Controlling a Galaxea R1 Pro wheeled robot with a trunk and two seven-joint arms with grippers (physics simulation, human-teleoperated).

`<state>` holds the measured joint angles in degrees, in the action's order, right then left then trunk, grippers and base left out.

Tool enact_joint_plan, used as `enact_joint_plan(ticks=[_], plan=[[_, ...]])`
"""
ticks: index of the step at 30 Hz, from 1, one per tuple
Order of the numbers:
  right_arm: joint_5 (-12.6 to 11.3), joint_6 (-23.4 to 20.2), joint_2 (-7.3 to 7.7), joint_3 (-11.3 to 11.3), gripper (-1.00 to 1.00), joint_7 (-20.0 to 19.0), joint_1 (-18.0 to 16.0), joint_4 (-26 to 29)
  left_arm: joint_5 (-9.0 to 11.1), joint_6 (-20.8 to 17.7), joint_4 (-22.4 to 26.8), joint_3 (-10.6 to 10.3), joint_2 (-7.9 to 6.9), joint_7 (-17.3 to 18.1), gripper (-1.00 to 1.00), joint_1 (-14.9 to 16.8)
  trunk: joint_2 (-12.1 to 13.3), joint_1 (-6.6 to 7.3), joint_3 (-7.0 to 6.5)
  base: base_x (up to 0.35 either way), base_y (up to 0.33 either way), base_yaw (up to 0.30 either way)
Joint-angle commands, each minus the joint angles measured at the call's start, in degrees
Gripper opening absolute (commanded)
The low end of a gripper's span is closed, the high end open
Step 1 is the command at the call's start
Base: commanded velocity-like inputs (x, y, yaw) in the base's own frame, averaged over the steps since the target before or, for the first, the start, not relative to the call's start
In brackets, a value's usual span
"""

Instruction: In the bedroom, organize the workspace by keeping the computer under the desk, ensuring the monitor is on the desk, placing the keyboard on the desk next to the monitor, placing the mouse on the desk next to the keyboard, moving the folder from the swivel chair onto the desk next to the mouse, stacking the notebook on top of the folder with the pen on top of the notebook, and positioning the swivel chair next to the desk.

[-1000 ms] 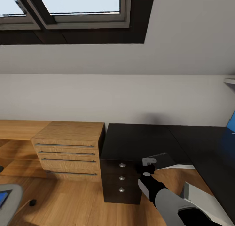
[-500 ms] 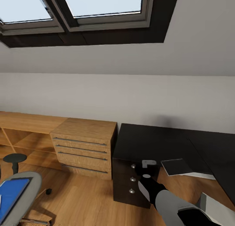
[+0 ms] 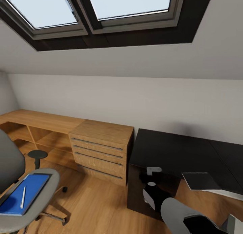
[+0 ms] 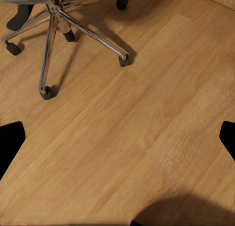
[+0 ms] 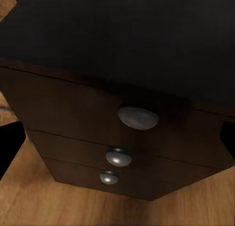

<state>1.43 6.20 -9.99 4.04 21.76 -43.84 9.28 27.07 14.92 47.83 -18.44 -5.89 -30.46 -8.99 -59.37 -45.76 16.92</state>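
While both claws read open and empty, folder (image 3: 23,194) retrieval from the chair (image 3: 32,207) is pending; approach required.

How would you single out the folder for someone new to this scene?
Below the skylight, find the grey swivel chair on the wood floor, left of the light wood drawer unit. The folder lies flat on its seat: bright blue, with a slim white pen on top.

Attic bedroom office (skylights (image 3: 101,10), desk (image 3: 175,149))
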Motion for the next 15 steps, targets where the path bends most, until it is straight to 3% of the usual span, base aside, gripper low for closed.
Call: enact_joint_plan(ticks=[1,15], plan=[[0.1,0.4,0.0,0.4,1.0,0.4,0.0,-0.3,0.6,0.4,0.1,-0.3,-0.09,-0.3,1.0,0.0,0.0,-0.01,0.06,0.0,0.0,0.275],[1.8,2.9,0.0,0.5,1.0,0.4,0.0,-2.6,0.5,0.5,-2.3,-0.4,-0.03,-0.3,1.0,0.0,0.0,-0.01,0.06,0.0,0.0,0.276]])
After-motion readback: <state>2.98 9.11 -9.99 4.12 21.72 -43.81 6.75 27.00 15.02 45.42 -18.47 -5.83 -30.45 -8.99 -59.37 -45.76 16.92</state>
